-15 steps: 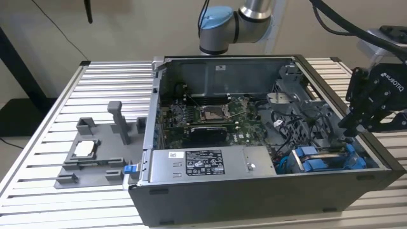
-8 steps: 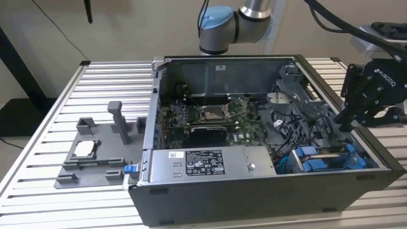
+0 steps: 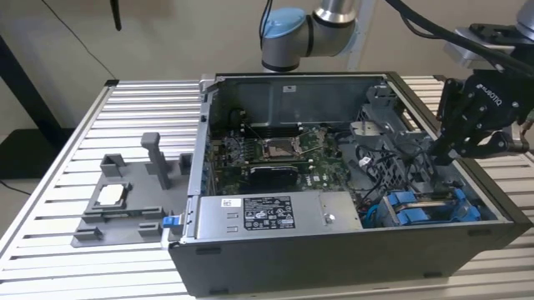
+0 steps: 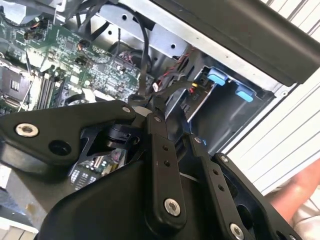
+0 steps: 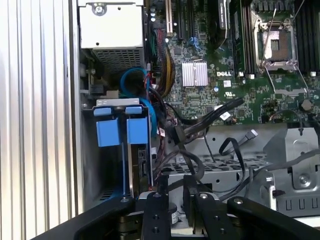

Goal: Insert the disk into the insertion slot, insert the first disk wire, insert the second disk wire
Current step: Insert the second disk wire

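The disk stands on edge inside the insertion slot at the near corner of the computer case, on the exterior view's right. Its blue caddy tabs point upward; both wrist views show them, also the tabs. My black gripper hangs over the metal cage just behind the slot, among loose black cables. In the first wrist view the gripper has its fingers close together, with black cables passing beyond their tips. In the second wrist view those cables also lie beyond the fingertips.
A silver power supply box fills the case's near side, and the green motherboard lies behind it. A grey fixture rests on the slatted table on the exterior view's left. A person's arm is beside the case.
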{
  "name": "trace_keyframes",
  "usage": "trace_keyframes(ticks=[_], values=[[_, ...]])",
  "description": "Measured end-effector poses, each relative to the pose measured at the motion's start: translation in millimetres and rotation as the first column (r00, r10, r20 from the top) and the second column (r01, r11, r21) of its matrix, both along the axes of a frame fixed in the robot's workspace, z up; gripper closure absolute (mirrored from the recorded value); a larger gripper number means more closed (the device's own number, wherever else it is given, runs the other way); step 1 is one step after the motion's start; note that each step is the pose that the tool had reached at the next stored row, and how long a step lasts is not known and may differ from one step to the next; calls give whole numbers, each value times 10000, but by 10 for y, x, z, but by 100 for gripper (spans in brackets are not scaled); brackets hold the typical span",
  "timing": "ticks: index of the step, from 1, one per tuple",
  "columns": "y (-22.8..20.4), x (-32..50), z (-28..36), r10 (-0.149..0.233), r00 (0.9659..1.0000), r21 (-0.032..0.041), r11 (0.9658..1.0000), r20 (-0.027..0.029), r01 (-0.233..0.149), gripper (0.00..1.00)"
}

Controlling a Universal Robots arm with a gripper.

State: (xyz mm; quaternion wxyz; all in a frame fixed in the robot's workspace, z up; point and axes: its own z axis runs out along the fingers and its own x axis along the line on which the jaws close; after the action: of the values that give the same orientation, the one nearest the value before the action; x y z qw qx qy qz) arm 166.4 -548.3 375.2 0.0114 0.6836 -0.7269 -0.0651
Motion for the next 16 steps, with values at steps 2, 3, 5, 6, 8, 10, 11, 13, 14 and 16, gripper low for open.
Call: trace_keyframes(ticks=[2,3,5,6,8,10,11,13,14,16], values=[[29,-46,-1,-1,10000,1,10000,2,1,73],[42,-70,0,-1,10000,1,10000,3,1,73],[62,-117,0,-2,10000,1,10000,5,2,73],[71,-142,0,-2,10000,1,10000,5,2,73],[91,-189,0,-2,10000,1,10000,6,2,73],[109,-237,-1,-2,10000,3,10000,8,2,73],[117,-260,0,-1,10000,1,10000,9,1,73],[125,-305,0,-2,10000,2,10000,10,2,73],[125,-320,0,-2,10000,2,10000,11,2,73],[125,-327,-1,-2,10000,2,10000,11,2,73]])
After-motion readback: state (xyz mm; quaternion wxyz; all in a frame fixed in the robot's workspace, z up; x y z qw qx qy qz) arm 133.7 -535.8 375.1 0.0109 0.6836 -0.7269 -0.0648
